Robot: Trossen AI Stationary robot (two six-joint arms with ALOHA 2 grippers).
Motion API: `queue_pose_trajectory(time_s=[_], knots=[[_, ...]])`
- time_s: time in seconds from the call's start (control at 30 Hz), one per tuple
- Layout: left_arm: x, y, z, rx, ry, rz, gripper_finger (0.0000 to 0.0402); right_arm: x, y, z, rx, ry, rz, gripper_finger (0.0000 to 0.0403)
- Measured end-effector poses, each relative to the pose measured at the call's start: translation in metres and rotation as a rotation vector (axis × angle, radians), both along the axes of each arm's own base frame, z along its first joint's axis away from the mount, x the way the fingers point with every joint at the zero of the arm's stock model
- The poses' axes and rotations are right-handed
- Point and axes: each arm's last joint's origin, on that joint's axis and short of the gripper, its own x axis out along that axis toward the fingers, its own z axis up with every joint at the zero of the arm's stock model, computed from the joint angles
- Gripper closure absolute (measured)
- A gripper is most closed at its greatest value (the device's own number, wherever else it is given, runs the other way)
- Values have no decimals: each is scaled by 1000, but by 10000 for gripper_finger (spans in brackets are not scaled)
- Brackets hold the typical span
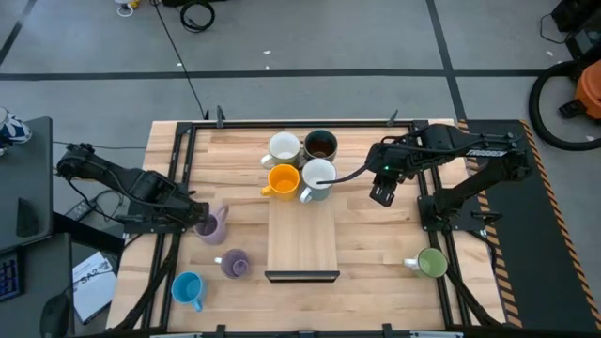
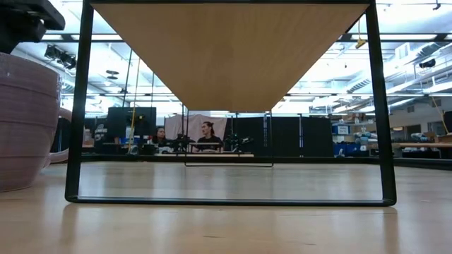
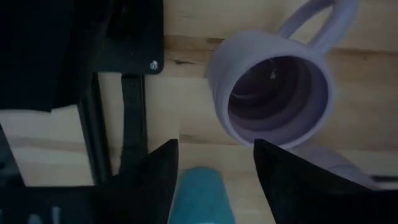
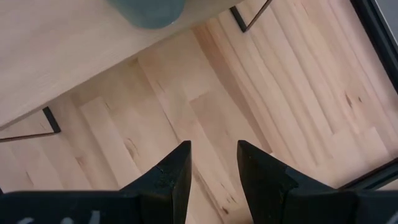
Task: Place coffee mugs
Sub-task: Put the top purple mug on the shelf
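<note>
Mugs half sorted: four (image 1: pixel 300 164) grouped on the shelf's (image 1: pixel 302 246) far end. Left on the table: two lavender (image 1: pixel 214 223), blue (image 1: pixel 187 288), green (image 1: pixel 431 262). Left gripper (image 1: pixel 199 222) spread, empty beside a lavender mug; right gripper (image 1: pixel 381 194) part-open, empty.

We see two black jointed arms, the right arm (image 1: pixel 451 150) trailing a black cable, with wedge-shaped dark fingers (image 4: pixel 168 177).

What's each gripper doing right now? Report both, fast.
Left gripper: open, holding nothing, beside a lavender mug.
Right gripper: open, holding nothing, over bare table.
</note>
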Motion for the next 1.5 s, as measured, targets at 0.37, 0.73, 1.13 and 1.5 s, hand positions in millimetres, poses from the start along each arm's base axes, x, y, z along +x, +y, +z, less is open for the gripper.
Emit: queue_pose_trajectory(time_s=[0.37,0.73,1.13,1.5], knots=[[24,-11,-9,-19,23,180,181,0,0,0,-2,1,5,268],[42,-19,-26,41,138,231,182,0,0,0,-16,7,42,268],[65,-29,-50,107,245,265,182,0,0,0,-31,14,87,268],[75,-31,-61,178,232,215,210,0,0,0,-36,16,103,268]])
